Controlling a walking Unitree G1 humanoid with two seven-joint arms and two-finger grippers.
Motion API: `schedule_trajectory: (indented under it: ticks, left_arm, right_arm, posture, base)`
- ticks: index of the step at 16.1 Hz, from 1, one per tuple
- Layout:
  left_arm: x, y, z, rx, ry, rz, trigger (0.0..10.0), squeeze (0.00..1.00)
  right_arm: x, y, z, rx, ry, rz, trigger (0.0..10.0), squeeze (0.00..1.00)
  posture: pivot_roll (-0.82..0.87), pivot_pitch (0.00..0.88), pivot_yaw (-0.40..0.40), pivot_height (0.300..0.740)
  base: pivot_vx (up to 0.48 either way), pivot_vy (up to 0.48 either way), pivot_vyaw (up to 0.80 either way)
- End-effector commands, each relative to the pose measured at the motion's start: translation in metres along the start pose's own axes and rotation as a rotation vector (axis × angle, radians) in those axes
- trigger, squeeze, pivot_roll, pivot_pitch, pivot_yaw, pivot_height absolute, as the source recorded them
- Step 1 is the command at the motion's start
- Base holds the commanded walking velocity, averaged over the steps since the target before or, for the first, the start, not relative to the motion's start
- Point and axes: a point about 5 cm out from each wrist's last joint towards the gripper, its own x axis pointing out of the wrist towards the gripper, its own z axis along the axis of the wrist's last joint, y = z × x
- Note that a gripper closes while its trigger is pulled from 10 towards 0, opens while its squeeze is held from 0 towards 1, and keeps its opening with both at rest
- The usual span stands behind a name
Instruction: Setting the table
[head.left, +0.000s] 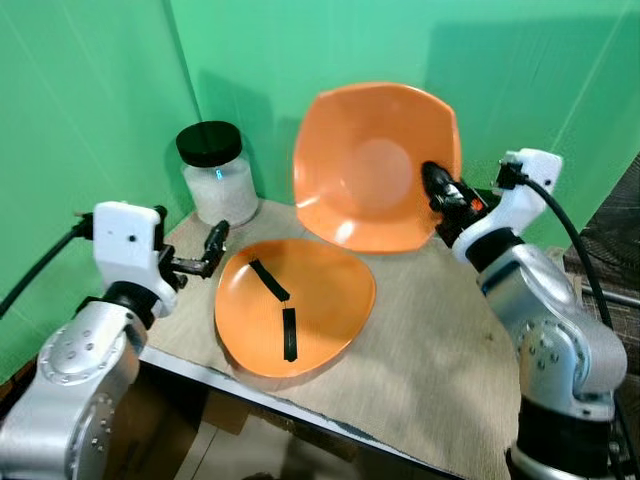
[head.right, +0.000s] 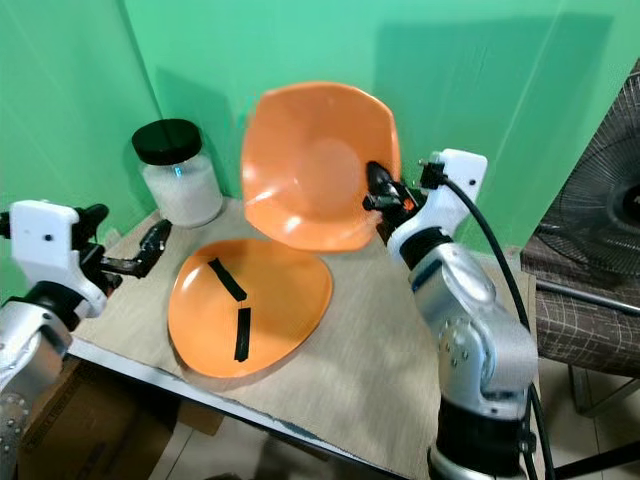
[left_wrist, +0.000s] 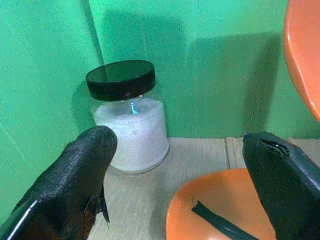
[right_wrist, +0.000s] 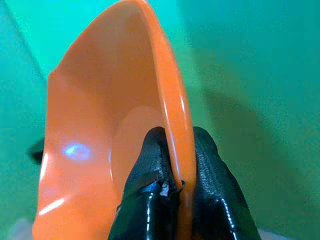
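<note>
Pinching the raised glossy orange plastic plate (head.left: 375, 165) by its 3 o'clock rim, the right gripper (head.left: 437, 187) should lower it flat, clear of the second orange plate (head.left: 295, 305) at 6 o'clock; the left gripper (head.left: 205, 250) waits wide open, empty.

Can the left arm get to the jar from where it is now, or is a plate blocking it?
Probably yes. The left gripper is open and aimed at the jar; the flat plate lies beside that line, and the raised plate is off to the right.

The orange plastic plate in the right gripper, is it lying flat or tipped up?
Tipped up: the orange plastic plate stands nearly on edge, its rim pinched by the right gripper.
</note>
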Motion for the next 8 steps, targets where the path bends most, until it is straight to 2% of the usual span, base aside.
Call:
schedule_trajectory:
  ticks: [1,5,8]
  left_arm:
    - [0.002,0.000,0.000,0.009,-0.002,0.017,10.0,0.00]
    - [0.005,-0.007,0.003,-0.017,-0.034,0.038,10.0,0.00]
    - [0.006,-0.020,0.001,-0.025,-0.040,0.026,10.0,0.00]
  right_arm:
    - [-0.004,0.007,0.010,-0.058,-0.072,-0.002,10.0,0.00]
    - [-0.016,0.014,0.005,-0.069,-0.077,0.003,10.0,0.00]
    - [-0.020,0.020,-0.003,-0.067,-0.045,0.032,10.0,0.00]
  posture:
    - [-0.04,0.000,0.078,0.740]
    - [-0.05,0.000,0.084,0.740]
    - [-0.04,0.000,0.070,0.740]
  base:
    - [0.000,0.000,0.00]
    - [0.000,0.000,0.00]
    - [0.000,0.000,0.00]
